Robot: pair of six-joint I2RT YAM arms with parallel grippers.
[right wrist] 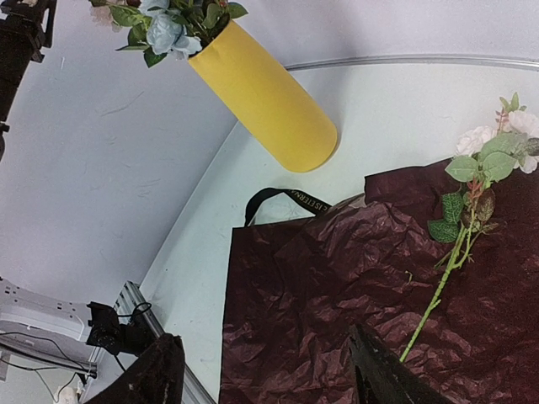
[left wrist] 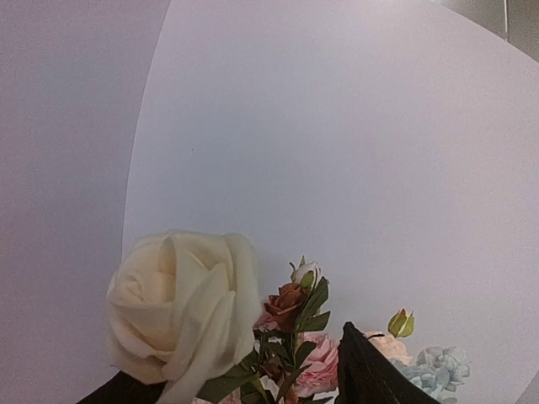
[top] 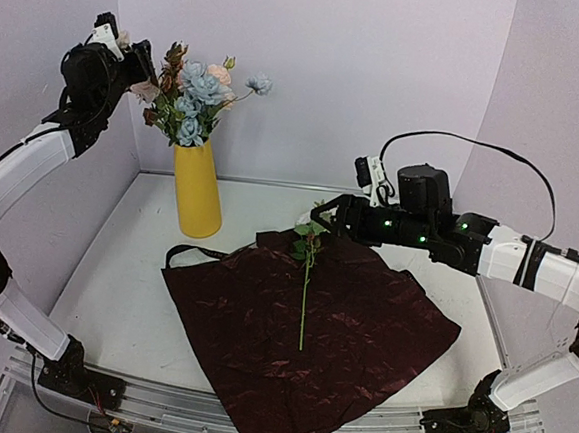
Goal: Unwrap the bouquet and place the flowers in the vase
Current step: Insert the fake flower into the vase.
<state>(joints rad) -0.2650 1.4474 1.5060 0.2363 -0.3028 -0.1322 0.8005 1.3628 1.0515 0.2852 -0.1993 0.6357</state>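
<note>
On the near half of the table (top: 112, 303), the dark red paper (top: 359, 352) lies spread flat. One loose flower (top: 304, 298) rests on it, its stem running straight from near to far, with the bare end toward the arm bases and the leafy head at the sheet's far edge. Your right gripper (top: 331, 218) hovers just beside that head, on its right, with its jaws wide and nothing in them. From its wrist camera the stem lies ahead and to the right of the fingers, slanting away. That makes the right arm much the nearer one, and I judge the grasp wants the jaws set across the stem, not along it. Past the paper's far-left corner is the black ribbon (top: 188, 252), then the yellow vase (top: 197, 194), upright and well left of the loose flower, with the other flowers (top: 193, 99) standing in it. Highest and farthest, your left gripper (top: 141, 66) is at the blooms, with a cream rose (left wrist: 181, 311) right at its fingers. Its jaws stand apart, pinching nothing you can see.
</note>
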